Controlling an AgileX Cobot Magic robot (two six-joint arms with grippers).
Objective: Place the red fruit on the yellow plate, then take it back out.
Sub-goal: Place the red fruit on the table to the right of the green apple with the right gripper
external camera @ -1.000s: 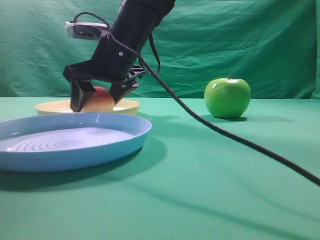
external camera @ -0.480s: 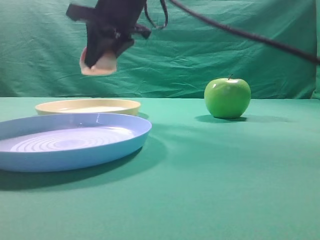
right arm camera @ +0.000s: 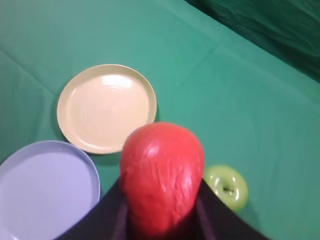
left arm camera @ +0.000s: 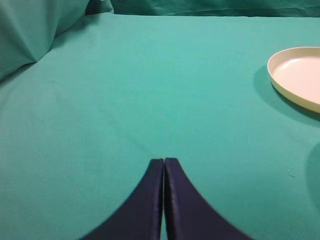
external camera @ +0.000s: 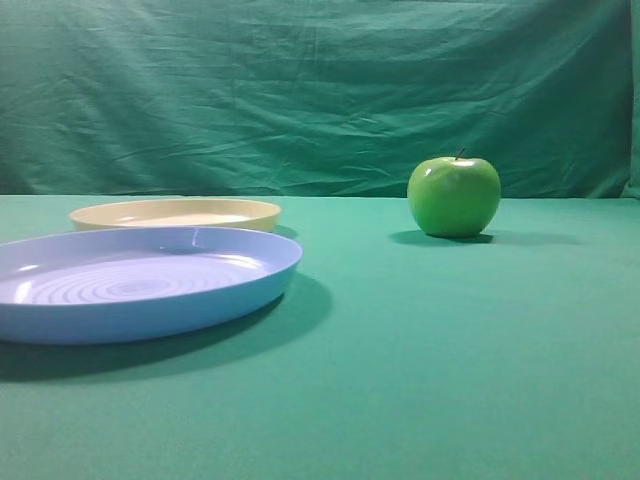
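The red fruit [right arm camera: 162, 175] is clamped between the dark fingers of my right gripper [right arm camera: 161, 195], high above the table in the right wrist view. The empty yellow plate [right arm camera: 106, 107] lies below it, up and to the left. In the exterior high view the yellow plate [external camera: 175, 213] sits at the back left, and neither arm nor fruit shows there. My left gripper [left arm camera: 164, 161] is shut with nothing in it, low over bare green cloth, with the yellow plate [left arm camera: 300, 75] off to its right.
A larger light blue plate [external camera: 140, 290] lies in front of the yellow one, also visible from above [right arm camera: 40, 190]. A green apple [external camera: 454, 196] stands at the back right, showing just right of the held fruit [right arm camera: 227, 187]. Green cloth covers table and backdrop.
My right gripper has lifted the red fruit off the yellow plate, risen with it, and left the top of the exterior high view. The yellow plate is now empty.
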